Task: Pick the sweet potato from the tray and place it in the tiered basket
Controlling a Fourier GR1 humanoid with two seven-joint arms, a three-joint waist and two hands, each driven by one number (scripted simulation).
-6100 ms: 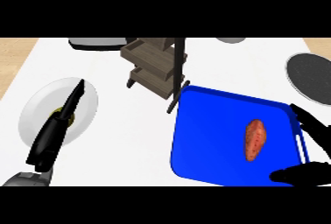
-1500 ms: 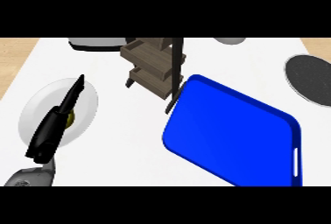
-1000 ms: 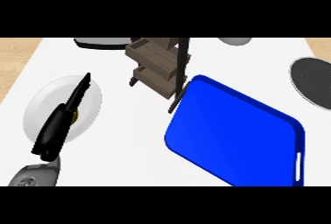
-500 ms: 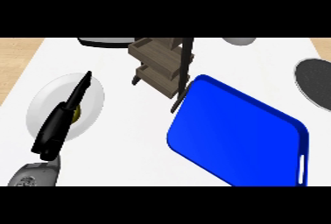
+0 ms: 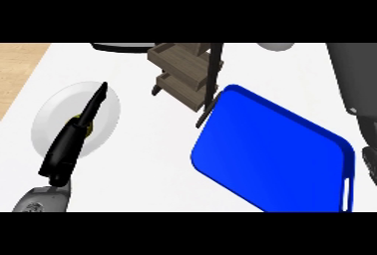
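Desk (image 5: pixel 147 164) surface white, with a wooden strip showing at the far left edge. At nine o'clock lies a white plate (image 5: pixel 55 112), and the left hand (image 5: pixel 74 142) rests across it, black fingers straight and pressed together, tips pointing toward twelve o'clock. A small yellowish item (image 5: pixel 88 128) shows on the plate just beside the hand; what it is cannot be told. The grey forearm (image 5: pixel 40 199) enters at seven o'clock.

At twelve o'clock stands the tiered basket (image 5: pixel 184 72), brown wooden shelves with a dark upright post, its foot touching or just beside the tray's upper left edge. A dark-rimmed round object (image 5: pixel 121 46) is cut off at the top edge beside it.

Blue tray (image 5: pixel 273 154) occupies four o'clock, tilted in the view, its bare surface carrying nothing visible. The sweet potato shows neither on the tray nor in the basket; its place cannot be told.

A grey round item (image 5: pixel 276 46) sits at one o'clock. A large dark shape (image 5: pixel 353 79) fills the three o'clock edge. The right hand shows in part there.
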